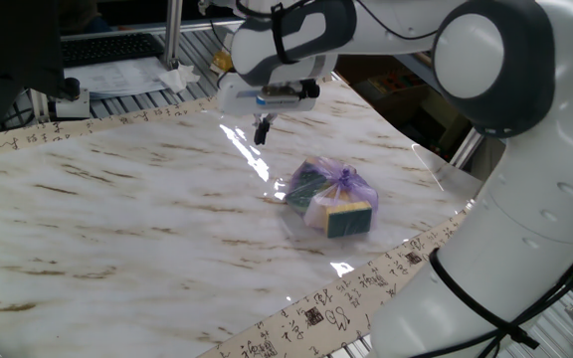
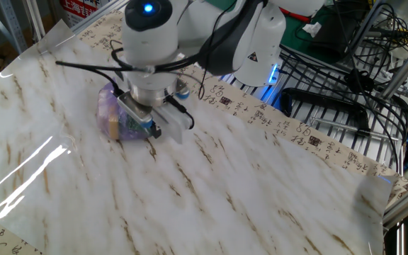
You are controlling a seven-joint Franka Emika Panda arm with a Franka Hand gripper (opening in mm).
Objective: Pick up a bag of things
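Bag of things (image 2: 122, 117) partly behind the end effector (image 2: 152, 130); jaw gap unclear.

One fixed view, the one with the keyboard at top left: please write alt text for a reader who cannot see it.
A white robot arm reaches over a marble-patterned table, its gripper hanging above the surface, apart from a knotted purple bag of things nearer the table's front edge. Green-and-yellow sponge blocks show through the bag.

The bag (image 1: 331, 199) is a small, purple-tinted translucent bundle, knotted at the top, with green-and-yellow sponge blocks and something pale showing through. It sits on the table below my pincer (image 1: 262, 130) and off to one side, well apart from it.
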